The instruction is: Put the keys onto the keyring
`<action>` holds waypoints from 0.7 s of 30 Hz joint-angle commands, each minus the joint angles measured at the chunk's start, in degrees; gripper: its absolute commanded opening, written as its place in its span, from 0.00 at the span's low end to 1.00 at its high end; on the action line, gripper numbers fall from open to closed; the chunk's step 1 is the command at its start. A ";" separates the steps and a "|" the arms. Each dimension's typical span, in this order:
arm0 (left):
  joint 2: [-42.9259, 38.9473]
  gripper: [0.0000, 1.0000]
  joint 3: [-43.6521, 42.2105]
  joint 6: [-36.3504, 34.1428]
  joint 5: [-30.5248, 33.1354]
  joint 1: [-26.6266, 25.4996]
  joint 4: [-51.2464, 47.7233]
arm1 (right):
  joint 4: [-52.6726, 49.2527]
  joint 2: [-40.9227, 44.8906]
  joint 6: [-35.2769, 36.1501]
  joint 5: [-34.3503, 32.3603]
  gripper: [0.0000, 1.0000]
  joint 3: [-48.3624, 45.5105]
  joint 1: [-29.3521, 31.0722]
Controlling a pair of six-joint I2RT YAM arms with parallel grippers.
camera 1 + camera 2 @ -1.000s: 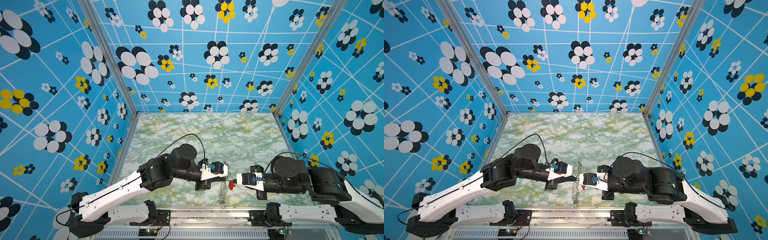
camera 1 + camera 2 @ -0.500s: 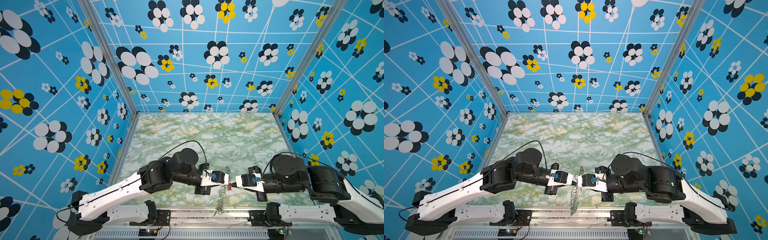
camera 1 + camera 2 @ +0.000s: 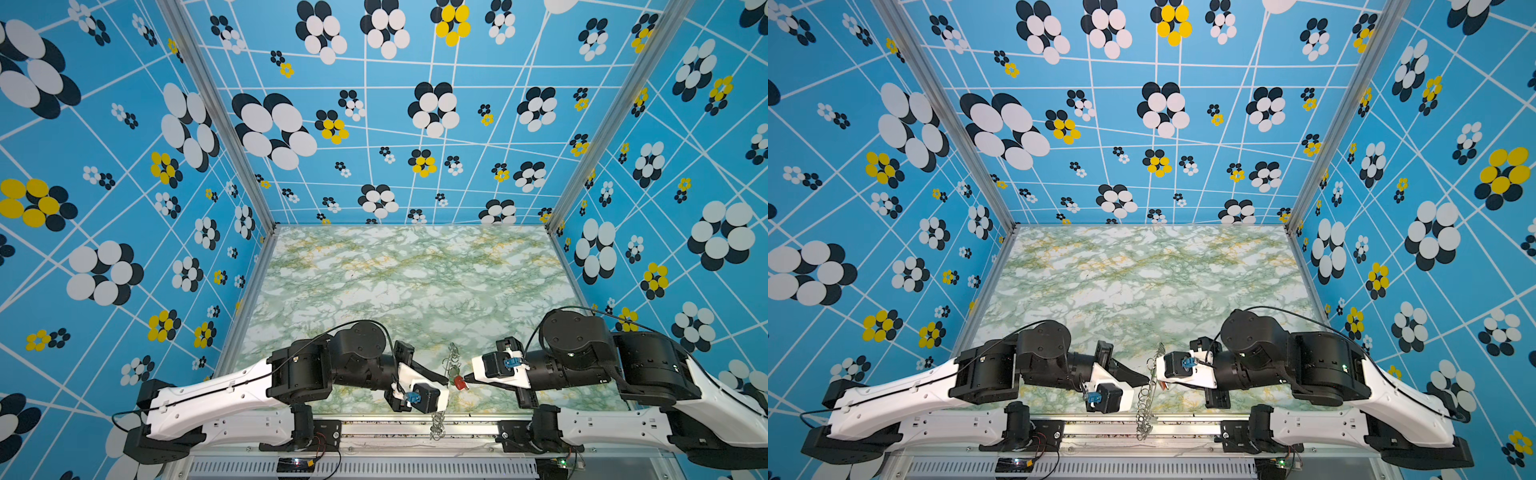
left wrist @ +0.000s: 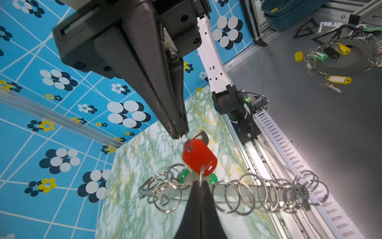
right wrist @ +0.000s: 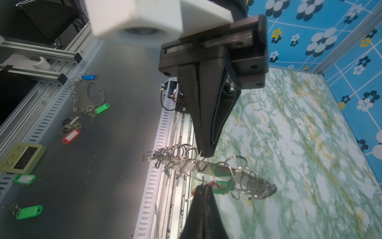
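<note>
Left gripper (image 4: 200, 183) is pinching shut on one wire ring of the keyring (image 4: 256, 191), holding it above the near edge of the table (image 4: 132, 165) — we are seeing the right gripper (image 4: 179, 135) clamping, apparently, the small loop of the red-tagged key (image 4: 199, 158).

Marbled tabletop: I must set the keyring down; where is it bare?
Bare: green marbled tabletop from the flowered back wall to the left gripper and right gripper. Crowded: front middle, where they hold the grey ringed keyring and red key tag.
</note>
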State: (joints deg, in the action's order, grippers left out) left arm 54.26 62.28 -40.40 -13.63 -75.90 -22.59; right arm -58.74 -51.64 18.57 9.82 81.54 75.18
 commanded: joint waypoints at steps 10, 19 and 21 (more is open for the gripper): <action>-1.59 0.00 -3.06 -9.50 2.75 -0.98 9.00 | -2.53 -1.09 1.30 1.15 0.00 1.25 -0.38; -1.00 0.00 -2.81 -10.49 2.77 -0.92 8.97 | -1.55 -0.59 2.44 -3.18 0.00 0.30 -0.32; -0.53 0.00 -2.22 -9.99 2.85 -0.92 8.01 | -0.63 0.14 2.59 -4.30 0.00 0.18 -0.29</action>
State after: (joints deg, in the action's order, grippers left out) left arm 53.47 59.24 -50.04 -11.05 -76.55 -16.56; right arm -59.81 -52.82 20.36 8.19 82.08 75.18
